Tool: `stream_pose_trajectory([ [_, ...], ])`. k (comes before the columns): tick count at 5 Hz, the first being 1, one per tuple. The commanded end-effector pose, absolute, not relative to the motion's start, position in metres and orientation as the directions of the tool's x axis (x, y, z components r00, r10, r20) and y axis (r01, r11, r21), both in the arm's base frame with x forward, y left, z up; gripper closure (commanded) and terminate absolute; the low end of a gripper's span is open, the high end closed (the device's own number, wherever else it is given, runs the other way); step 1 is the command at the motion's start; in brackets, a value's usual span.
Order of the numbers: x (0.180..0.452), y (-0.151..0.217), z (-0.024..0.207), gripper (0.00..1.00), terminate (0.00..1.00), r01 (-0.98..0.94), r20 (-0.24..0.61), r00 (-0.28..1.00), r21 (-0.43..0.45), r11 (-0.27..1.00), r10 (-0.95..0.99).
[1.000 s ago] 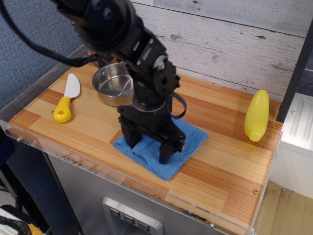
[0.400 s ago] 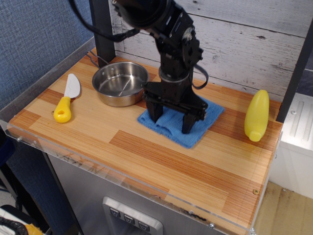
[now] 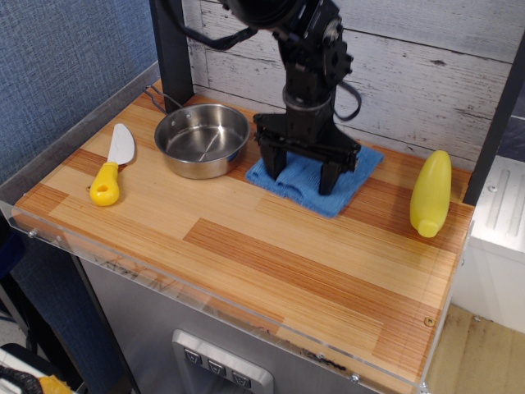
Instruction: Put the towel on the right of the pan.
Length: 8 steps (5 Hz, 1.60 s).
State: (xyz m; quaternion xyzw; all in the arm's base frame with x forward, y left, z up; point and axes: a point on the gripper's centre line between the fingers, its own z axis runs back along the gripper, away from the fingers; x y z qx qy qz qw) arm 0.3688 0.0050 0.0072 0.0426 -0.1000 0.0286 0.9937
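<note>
The blue towel (image 3: 351, 168) lies flat on the wooden table, just right of the shiny steel pan (image 3: 202, 139), its left edge close to the pan's rim. My gripper (image 3: 302, 176) points straight down onto the towel. Its jaws stand wide apart, and both black fingertips (image 3: 328, 180) rest on the cloth. A small ridge of towel is bunched between them. The arm hides the middle and back of the towel.
A yellow-handled white knife (image 3: 111, 168) lies left of the pan. A yellow bottle (image 3: 431, 194) lies near the table's right edge. A black post (image 3: 170, 49) stands behind the pan, in front of a plank wall. A clear rim runs along the front edge.
The gripper has moved back and to the right, and the towel went with it, from the front middle of the table to beside the pan. The jaw gap looks unchanged.
</note>
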Motion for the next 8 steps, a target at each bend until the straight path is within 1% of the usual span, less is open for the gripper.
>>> stream_pose_trajectory([
  [1,0.375,0.016,-0.008,0.0,0.0,-0.086,0.17,0.983,0.079,0.993,0.071],
  [2,0.377,0.017,-0.005,0.0,0.0,-0.089,0.176,0.981,0.075,0.993,0.075],
  [3,0.379,0.019,0.01,0.0,0.0,-0.099,0.196,0.977,0.06,0.993,0.085],
  [4,0.384,0.019,0.037,0.0,0.0,-0.111,0.225,0.969,0.027,0.993,0.102],
  [5,0.391,0.019,0.059,0.0,0.0,-0.135,0.242,0.961,-0.001,0.991,0.131],
  [8,0.398,0.016,0.105,0.0,0.0,-0.161,0.312,0.934,-0.065,0.985,0.174],
])
